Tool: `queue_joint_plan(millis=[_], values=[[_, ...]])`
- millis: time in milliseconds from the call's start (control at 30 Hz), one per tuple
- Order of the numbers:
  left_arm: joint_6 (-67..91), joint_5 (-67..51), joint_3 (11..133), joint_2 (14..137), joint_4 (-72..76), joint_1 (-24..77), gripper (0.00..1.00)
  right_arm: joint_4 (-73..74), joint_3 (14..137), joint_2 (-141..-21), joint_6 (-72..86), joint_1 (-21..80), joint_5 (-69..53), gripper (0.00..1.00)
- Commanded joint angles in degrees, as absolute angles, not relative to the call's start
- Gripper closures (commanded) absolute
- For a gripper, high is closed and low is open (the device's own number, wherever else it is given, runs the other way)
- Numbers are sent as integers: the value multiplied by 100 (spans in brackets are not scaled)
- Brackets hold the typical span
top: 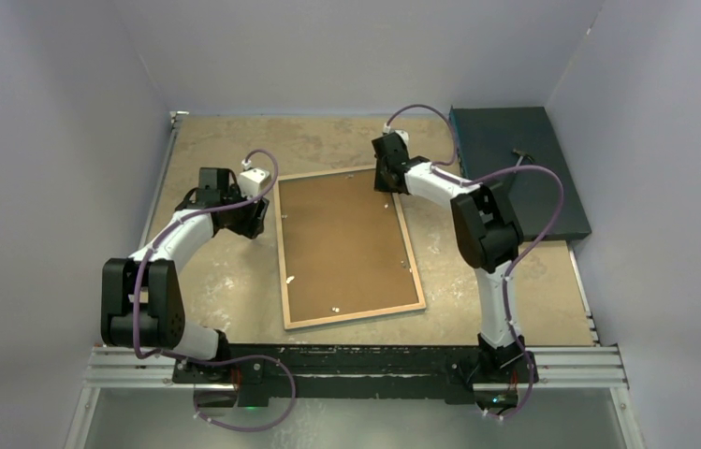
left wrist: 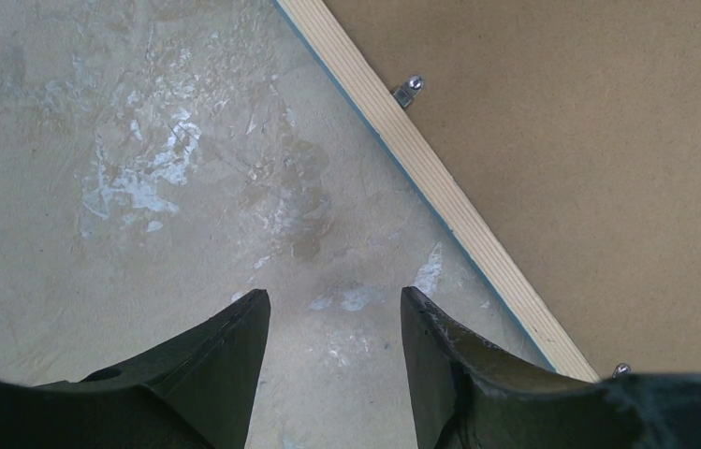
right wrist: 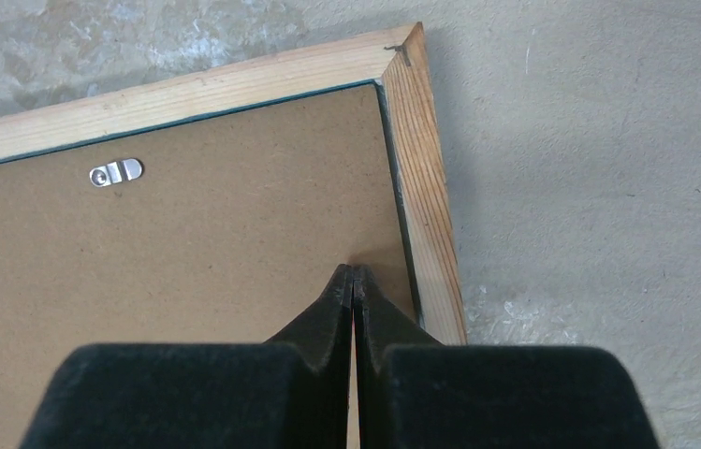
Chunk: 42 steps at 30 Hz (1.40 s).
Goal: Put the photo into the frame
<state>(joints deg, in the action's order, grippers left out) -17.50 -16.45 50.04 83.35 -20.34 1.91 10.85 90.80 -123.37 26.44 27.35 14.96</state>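
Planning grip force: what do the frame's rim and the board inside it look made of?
The frame: apparently bare pale wood, unvarnished here; grain lines and a mitred corner show. The backing board: probably matte brown hardboard; even, speckled, no grain.

The top external camera looks steeply down from above and behind the arm bases, far enough to take in the whole table [top: 225, 290] with the frame [top: 356, 316] lying at its middle. The left wrist camera looks down past the left gripper [left wrist: 332, 299], close above the frame's left rail; the right wrist camera sits even closer behind the right gripper [right wrist: 353, 273], over the frame's far right corner. All three share the frame's wood rim and backing board [top: 346, 243].
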Motion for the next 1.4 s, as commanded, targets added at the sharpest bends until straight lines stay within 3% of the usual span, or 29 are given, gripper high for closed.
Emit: queue_joint_plan(millis=[0, 333, 633, 767, 1000, 1367], values=[[-1669, -1705, 5242, 8142, -1938, 202, 47, 1339, 9050, -12466, 2745, 2744, 1599, 100], [-1695, -1705, 5278, 8051, -2027, 205, 47, 1614, 9737, -11746, 2559, 2750, 1826, 100], [-1840, -1863, 5176, 8083, -2102, 207, 47, 1095, 6737, -9851, 2842, 2948, 1330, 100], [-1923, -2064, 5012, 8124, -2195, 202, 46, 619, 6015, -9241, 3129, 3366, 637, 100], [-1640, -2472, 4816, 8291, -2035, 215, 46, -604, 6154, -9710, 3723, 3990, -636, 71], [-1538, -3219, 4482, 8575, -1770, 227, 49, -2493, 5824, -10241, 3734, 4665, -2506, 63]])
